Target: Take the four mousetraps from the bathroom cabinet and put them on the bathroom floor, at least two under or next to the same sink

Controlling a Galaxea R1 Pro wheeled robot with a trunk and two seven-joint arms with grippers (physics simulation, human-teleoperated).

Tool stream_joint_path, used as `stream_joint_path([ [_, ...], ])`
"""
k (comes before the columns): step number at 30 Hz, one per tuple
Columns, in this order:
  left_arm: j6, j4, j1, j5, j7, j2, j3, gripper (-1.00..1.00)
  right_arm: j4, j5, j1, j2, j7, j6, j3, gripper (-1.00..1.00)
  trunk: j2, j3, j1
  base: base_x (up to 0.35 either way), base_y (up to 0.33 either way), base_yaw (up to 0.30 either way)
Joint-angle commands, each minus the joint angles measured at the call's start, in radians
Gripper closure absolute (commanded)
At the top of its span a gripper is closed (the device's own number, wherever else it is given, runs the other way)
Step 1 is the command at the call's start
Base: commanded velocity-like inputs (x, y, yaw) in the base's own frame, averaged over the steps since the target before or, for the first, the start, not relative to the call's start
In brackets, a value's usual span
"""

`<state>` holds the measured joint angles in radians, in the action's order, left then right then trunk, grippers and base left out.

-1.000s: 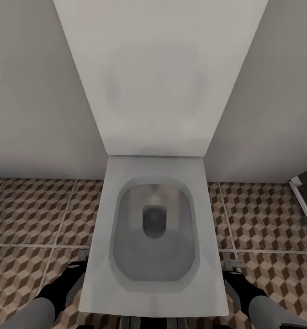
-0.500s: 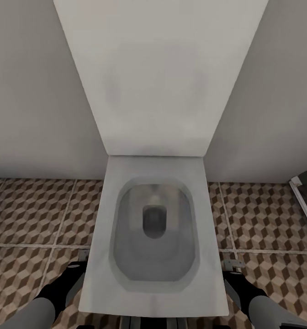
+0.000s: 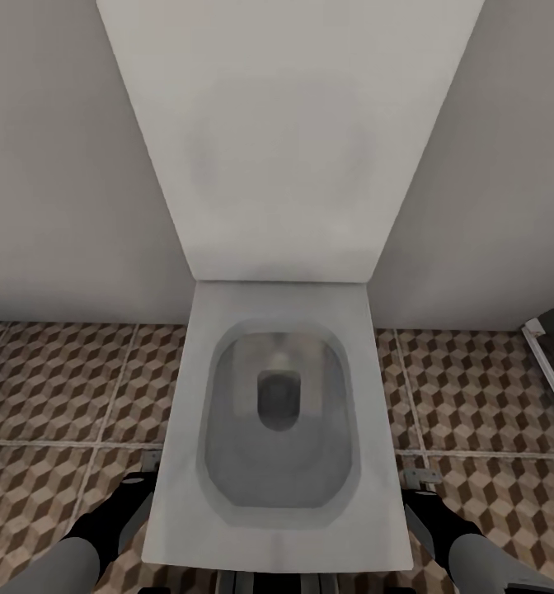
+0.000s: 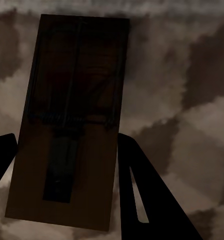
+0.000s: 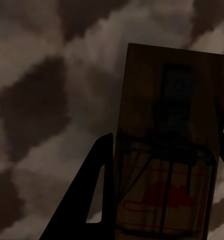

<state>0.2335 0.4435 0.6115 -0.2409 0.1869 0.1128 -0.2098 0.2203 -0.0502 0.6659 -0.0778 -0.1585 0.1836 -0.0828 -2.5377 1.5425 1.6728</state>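
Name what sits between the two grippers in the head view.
The toilet stands between the left gripper and right gripper, its white bowl separating them, seen in the head view.

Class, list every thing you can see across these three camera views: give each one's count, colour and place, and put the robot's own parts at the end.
toilet: one, white, centre of the head view, lid raised against the wall, bowl open.
wall: pale grey, behind and beside the toilet.
bathroom floor: brown, beige and grey cube-pattern tiles, either side of the toilet.
frame edge: one, pale with a dark panel, far right of the head view; too little shows to name it.
mousetraps: two, dark brown, one between the left gripper's fingers, one between the right gripper's fingers, tiles behind both.
left gripper: one, black, left of the toilet bowl.
right gripper: one, black, right of the bowl.
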Motion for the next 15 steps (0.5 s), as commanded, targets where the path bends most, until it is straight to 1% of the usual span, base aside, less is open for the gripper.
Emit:
stream_joint_path([
  [1,0.004,0.0,-0.001,-0.029,0.008,0.001,-0.013,1.0,0.002,-0.003,0.0,0.0,0.003,0.005,-0.008,1.0,0.0,0.001,0.0,0.0,0.0,0.0],
  [7,0.004,0.0,-0.001,-0.029,0.008,0.001,-0.013,1.0,0.002,-0.003,0.0,0.0,0.005,0.005,-0.008,1.0,0.0,0.001,0.0,0.0,0.0,0.0],
  [8,0.004,0.0,-0.001,-0.029,0.008,0.001,-0.013,1.0,0.002,-0.003,0.0,0.0,0.006,0.005,-0.008,-1.0,0.0,0.001,0.0,0.0,0.0,0.0],
  [15,0.004,0.0,-0.001,-0.029,0.008,0.001,-0.013,1.0,0.002,-0.003,0.0,0.0,0.01,0.005,-0.008,-1.0,0.0,0.001,0.0,0.0,0.0,0.0],
])
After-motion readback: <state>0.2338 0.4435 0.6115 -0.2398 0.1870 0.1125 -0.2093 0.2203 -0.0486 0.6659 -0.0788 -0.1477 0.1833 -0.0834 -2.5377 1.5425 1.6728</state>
